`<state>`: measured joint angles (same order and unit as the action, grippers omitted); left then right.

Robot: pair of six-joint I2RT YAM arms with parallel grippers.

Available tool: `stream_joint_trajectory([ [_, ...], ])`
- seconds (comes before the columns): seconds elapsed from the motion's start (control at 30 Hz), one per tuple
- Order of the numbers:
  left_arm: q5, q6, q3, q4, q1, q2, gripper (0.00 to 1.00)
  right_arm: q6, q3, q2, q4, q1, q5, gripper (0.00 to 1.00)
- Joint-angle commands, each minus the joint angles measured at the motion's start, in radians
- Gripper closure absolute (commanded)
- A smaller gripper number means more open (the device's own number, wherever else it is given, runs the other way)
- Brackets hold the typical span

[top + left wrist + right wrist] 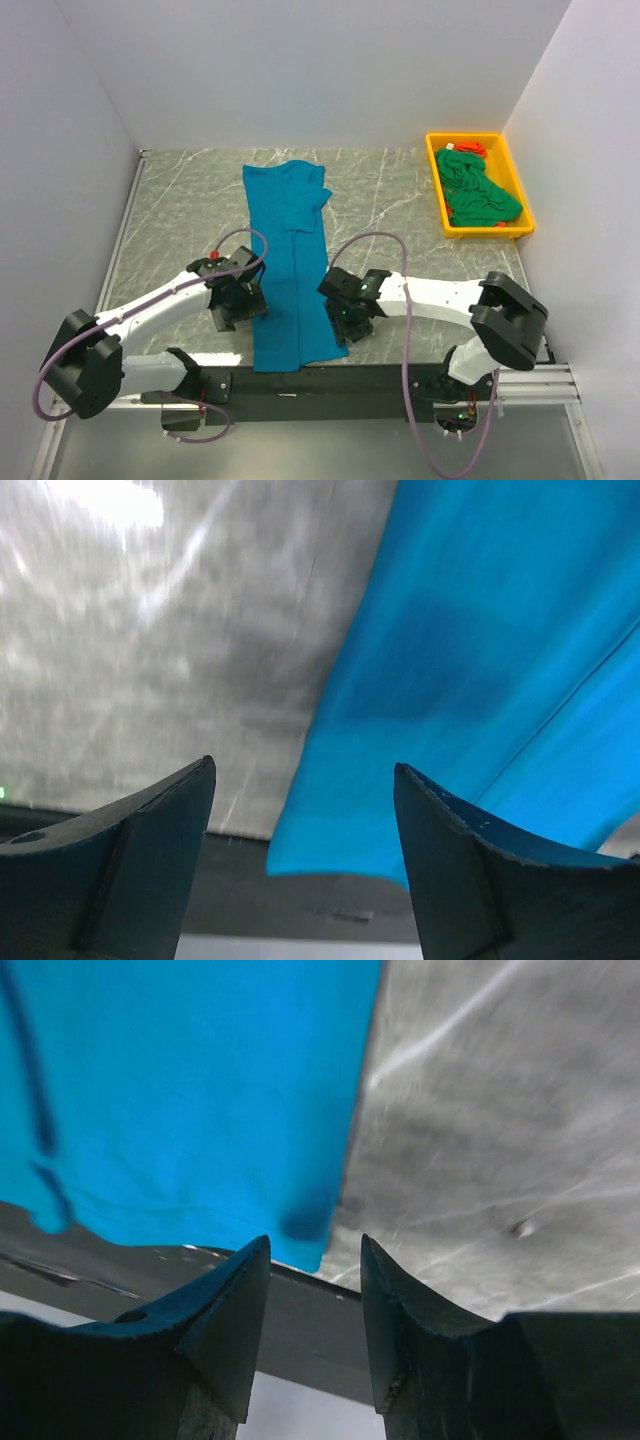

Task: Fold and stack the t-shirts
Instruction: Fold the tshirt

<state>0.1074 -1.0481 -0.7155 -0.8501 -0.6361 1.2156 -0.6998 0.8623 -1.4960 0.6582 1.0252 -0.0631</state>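
Note:
A teal-blue t-shirt (290,270) lies folded into a long narrow strip down the middle of the marble table, its hem reaching the near edge. My left gripper (243,308) sits low at the strip's left edge near the hem, and my right gripper (347,318) at its right edge. In the left wrist view the gripper (305,770) is wide open, with the shirt's (470,630) hem corner just ahead of the gap. In the right wrist view the gripper (315,1243) is open more narrowly and empty, the shirt's (190,1090) other hem corner just beyond its tips.
A yellow bin (435,185) stands at the back right, holding a crumpled green t-shirt (478,195) and a small red-orange piece (470,150). A dark rail (300,385) runs along the table's near edge under the hem. White walls close in the left, back and right.

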Motion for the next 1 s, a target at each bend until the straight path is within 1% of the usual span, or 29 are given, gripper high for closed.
stream_joint_trajectory([
  [0.0, -0.032, -0.075, 0.022, -0.079, -0.037, -0.042, 0.22, -0.064, 0.038, -0.035, 0.075, 0.044, 0.013, 0.51],
  [0.13, -0.054, -0.087, 0.054, -0.098, -0.065, -0.056, 0.21, -0.072, 0.024, -0.061, 0.055, 0.061, -0.026, 0.51],
  [0.17, -0.081, -0.092, 0.069, -0.087, -0.069, -0.056, 0.21, -0.073, 0.024, -0.078, 0.057, 0.067, -0.027, 0.51],
  [0.37, -0.113, -0.116, 0.083, -0.081, -0.123, -0.053, 0.22, -0.064, 0.026, -0.124, 0.046, 0.075, -0.027, 0.52],
  [0.6, -0.155, -0.132, 0.100, -0.049, -0.185, -0.027, 0.21, -0.055, 0.047, -0.116, 0.057, 0.079, -0.007, 0.52],
  [0.97, -0.189, -0.133, 0.142, 0.002, -0.220, 0.036, 0.25, -0.043, 0.082, -0.132, 0.076, 0.078, -0.001, 0.53],
])
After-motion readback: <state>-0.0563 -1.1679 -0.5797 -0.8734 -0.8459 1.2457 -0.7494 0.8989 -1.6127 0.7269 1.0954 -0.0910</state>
